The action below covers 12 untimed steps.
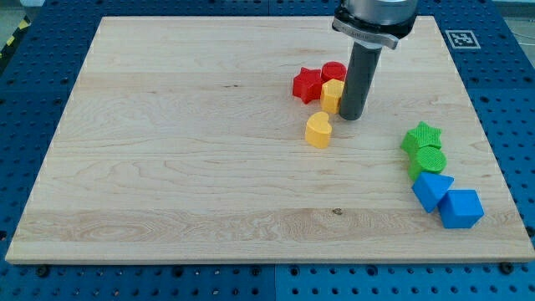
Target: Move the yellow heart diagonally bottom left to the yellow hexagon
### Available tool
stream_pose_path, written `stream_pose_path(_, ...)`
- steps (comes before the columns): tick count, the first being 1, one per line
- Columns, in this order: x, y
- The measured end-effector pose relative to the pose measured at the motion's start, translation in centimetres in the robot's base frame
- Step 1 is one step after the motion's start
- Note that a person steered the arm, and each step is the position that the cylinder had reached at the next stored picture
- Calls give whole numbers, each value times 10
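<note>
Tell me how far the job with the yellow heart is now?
Mostly done: the yellow heart lies just below and left of the yellow hexagon, slightly apart. In hand: my tip stands right of the hexagon, away from the heart. Left: at most a small nudge.

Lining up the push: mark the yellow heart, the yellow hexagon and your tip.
yellow heart [318,130], camera view, top face.
yellow hexagon [332,94], camera view, top face.
my tip [351,115], camera view, rod's lower end.
</note>
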State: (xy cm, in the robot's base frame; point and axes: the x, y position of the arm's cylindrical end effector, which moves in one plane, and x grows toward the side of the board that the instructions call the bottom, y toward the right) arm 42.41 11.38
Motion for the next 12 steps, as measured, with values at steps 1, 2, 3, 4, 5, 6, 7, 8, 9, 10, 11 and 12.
stream_pose_path(1,34,5)
stream_pose_path(2,58,9)
stream_pose_path(3,77,10)
stream_pose_path(4,90,-3)
stream_pose_path(5,75,-3)
stream_pose_path(6,66,-3)
stream_pose_path(7,65,-3)
stream_pose_path(8,61,-3)
stream_pose_path(9,61,-3)
stream_pose_path(10,74,-10)
stream_pose_path(11,69,-19)
stream_pose_path(12,52,-27)
